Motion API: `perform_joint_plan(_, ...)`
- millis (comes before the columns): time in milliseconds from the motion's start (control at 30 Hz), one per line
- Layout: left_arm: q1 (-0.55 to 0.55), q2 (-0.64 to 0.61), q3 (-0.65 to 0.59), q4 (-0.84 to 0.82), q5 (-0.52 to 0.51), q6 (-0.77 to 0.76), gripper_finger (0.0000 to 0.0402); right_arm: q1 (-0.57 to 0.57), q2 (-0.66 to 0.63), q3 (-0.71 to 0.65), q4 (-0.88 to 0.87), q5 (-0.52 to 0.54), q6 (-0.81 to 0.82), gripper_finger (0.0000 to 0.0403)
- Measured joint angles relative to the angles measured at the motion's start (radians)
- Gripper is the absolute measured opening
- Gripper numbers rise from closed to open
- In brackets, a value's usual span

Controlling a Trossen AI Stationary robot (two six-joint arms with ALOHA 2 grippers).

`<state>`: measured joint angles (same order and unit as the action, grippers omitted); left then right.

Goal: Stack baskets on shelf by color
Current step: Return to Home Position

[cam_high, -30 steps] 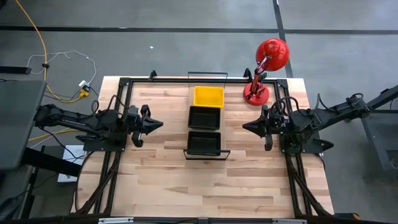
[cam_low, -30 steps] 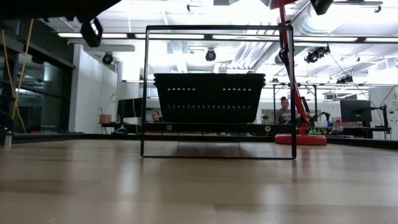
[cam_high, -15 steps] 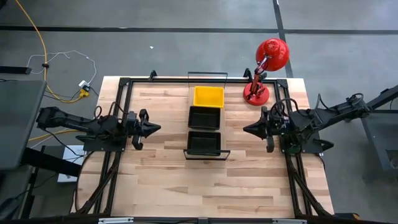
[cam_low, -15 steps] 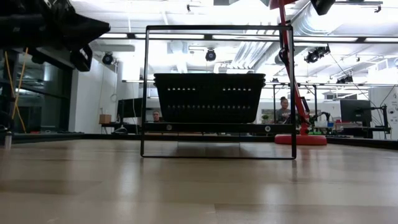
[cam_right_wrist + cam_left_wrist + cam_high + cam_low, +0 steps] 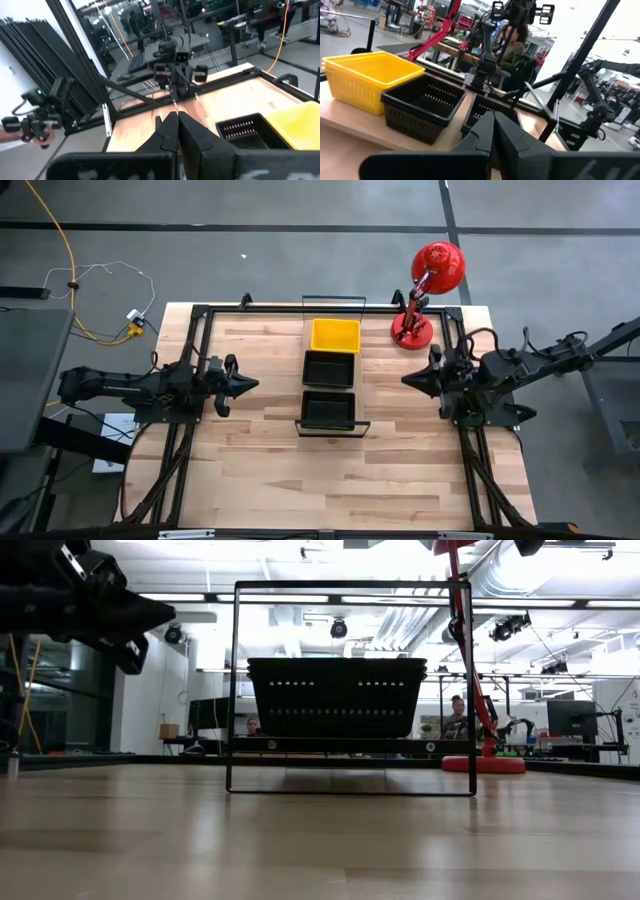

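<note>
Both jaws pressed together and empty, one on each side of the shelf.

The left jaws, on the left arm [image 5: 150,387], point right toward the shelf [image 5: 333,429] from well apart. The right jaws, on the right arm [image 5: 500,370], point left toward it from the right side of the worktop [image 5: 260,470]. Along the shelf sit stacked yellow baskets [image 5: 335,335] at the far end, the middle black basket [image 5: 329,368] just beside them, and the near black basket [image 5: 329,409]. A red lamp [image 5: 425,290] stands at the far right.
</note>
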<state>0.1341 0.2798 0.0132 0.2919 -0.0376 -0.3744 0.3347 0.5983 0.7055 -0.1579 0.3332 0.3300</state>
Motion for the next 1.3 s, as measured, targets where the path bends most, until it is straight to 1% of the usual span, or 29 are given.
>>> perform_joint_plan(133, 0.001, 0.0, 0.0, -0.011, -0.005, 0.017, 0.0, 0.0, -0.006, 0.0, -0.04, -0.005, 0.005, 0.0)
perform_joint_plan(300, 0.011, 0.0, 0.0, -0.026, -0.052, 0.061, 0.0, 0.0, -0.026, 0.0, -0.046, -0.016, 0.01, 0.0)
perform_joint_plan(400, 0.018, 0.0, 0.0, -0.019, -0.047, 0.053, 0.0, 0.0, -0.048, 0.0, -0.044, -0.016, 0.009, 0.0)
perform_joint_plan(600, 0.016, 0.0, -0.001, -0.034, -0.048, 0.098, 0.0, 0.0, -0.085, -0.004, -0.041, -0.02, 0.001, 0.0)
perform_joint_plan(700, 0.016, 0.0, -0.001, -0.034, -0.048, 0.098, 0.0, 0.0, -0.117, -0.078, 0.043, -0.034, 0.01, 0.0)
perform_joint_plan(800, 0.016, 0.001, -0.001, -0.034, -0.048, 0.098, 0.0001, 0.0, -0.162, -0.209, 0.177, -0.058, 0.005, 0.0)
perform_joint_plan(867, 0.016, 0.001, -0.001, -0.034, -0.048, 0.098, 0.0001, -0.008, -0.208, -0.287, 0.225, -0.065, -0.04, 0.0)
perform_joint_plan(967, 0.016, 0.001, -0.001, -0.034, -0.048, 0.098, 0.0, -0.047, -0.321, -0.372, 0.235, -0.095, -0.082, 0.0)
perform_joint_plan(1067, 0.016, 0.001, -0.001, -0.034, -0.048, 0.098, 0.0001, -0.086, -0.453, -0.442, 0.229, -0.158, -0.082, 0.0)
perform_joint_plan(1167, 0.016, 0.001, -0.001, -0.035, -0.048, 0.098, 0.0001, -0.101, -0.573, -0.492, 0.23, -0.172, -0.128, 0.0)
perform_joint_plan(1200, 0.016, 0.001, -0.001, -0.036, -0.048, 0.098, 0.0001, -0.101, -0.597, -0.505, 0.229, -0.164, -0.148, 0.0)
perform_joint_plan(1300, 0.016, 0.001, -0.001, -0.037, -0.049, 0.098, 0.0001, -0.101, -0.589, -0.533, 0.22, -0.15, -0.192, 0.0)
